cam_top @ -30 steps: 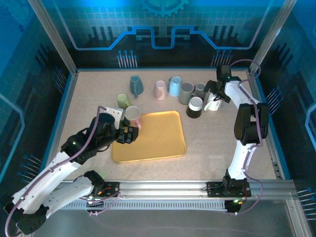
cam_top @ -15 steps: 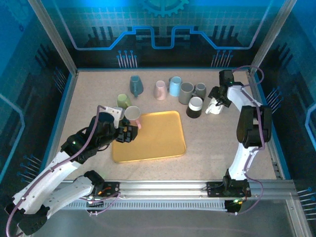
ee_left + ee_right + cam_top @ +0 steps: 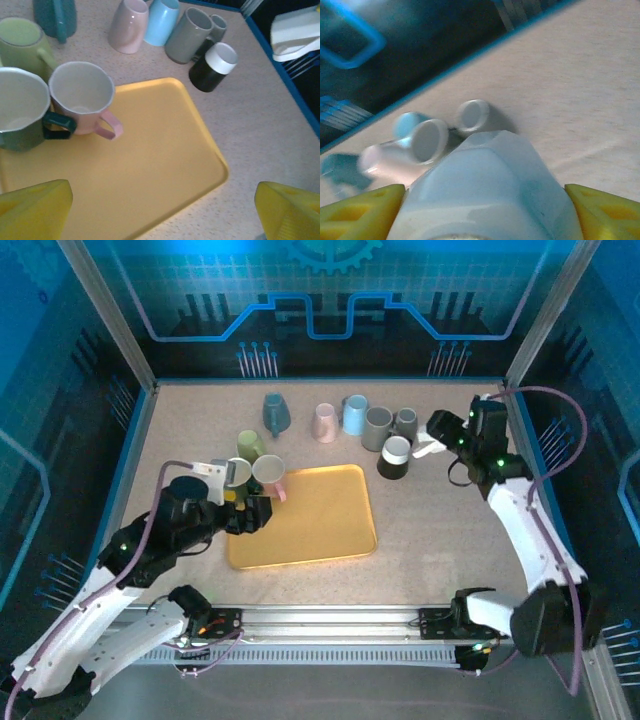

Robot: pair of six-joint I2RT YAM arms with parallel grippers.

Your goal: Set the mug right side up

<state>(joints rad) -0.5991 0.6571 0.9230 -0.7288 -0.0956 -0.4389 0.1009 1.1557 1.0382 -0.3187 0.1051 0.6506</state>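
A white mug (image 3: 424, 448) sits in my right gripper (image 3: 436, 440) at the table's far right, just right of the black mug (image 3: 393, 457). In the right wrist view the white mug (image 3: 485, 185) fills the space between both yellow fingers (image 3: 362, 212), which are shut on its sides. It looks tilted, and its opening is hidden. The left wrist view catches the same white mug (image 3: 295, 32) at the top right edge. My left gripper (image 3: 256, 512) hangs open over the yellow tray (image 3: 320, 520), its fingertips (image 3: 35, 210) wide apart with nothing between them.
A pink mug (image 3: 82, 97) and a dark green mug (image 3: 20, 117) stand upright at the tray's far-left corner. Behind lie a light green mug (image 3: 22, 42), a teal one (image 3: 55, 12), and a row of pink (image 3: 130, 25), blue (image 3: 162, 20) and grey (image 3: 187, 35) mugs.
The right arm has swung its elbow outward and toward the near side, turning its wrist with the white mug in its grip. The left arm has drawn back a little to the left.
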